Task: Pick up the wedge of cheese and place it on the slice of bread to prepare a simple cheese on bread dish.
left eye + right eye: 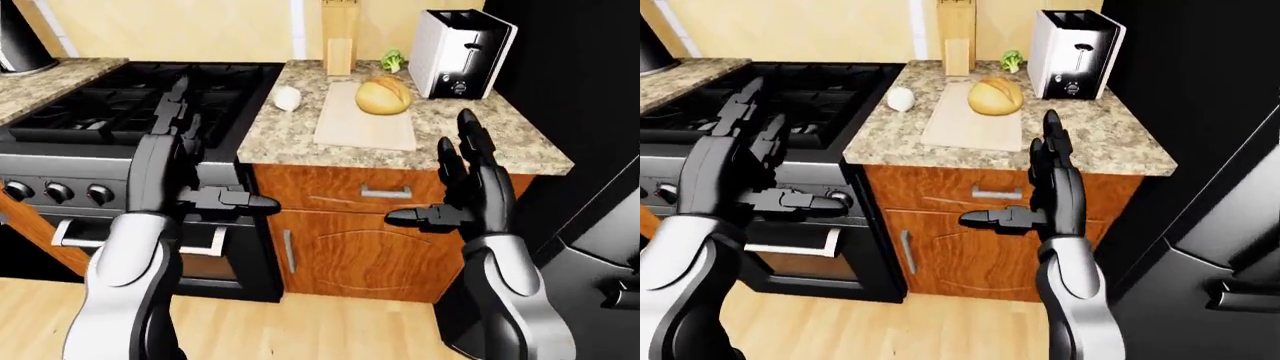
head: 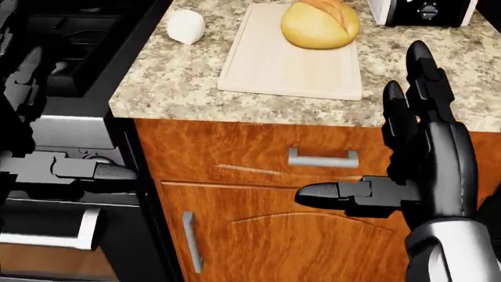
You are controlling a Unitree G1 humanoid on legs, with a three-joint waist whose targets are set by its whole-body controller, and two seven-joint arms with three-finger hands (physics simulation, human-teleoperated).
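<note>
Robot hand (image 2: pixel 407 147) on right: fingers spread, empty.

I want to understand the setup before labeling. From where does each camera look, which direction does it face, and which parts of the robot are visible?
Left-eye view: on the head, looking down at the counter, stove, toaster; both arms, left robot hand and right robot hand open.
Head view: on the head, pitched lower and closer onto the cutting board and drawer; both hands at the view's edges.
Right-eye view: as the left-eye, shifted sideways, showing more of the black fridge.
All three share the bread on the board and the white cheese.
</note>
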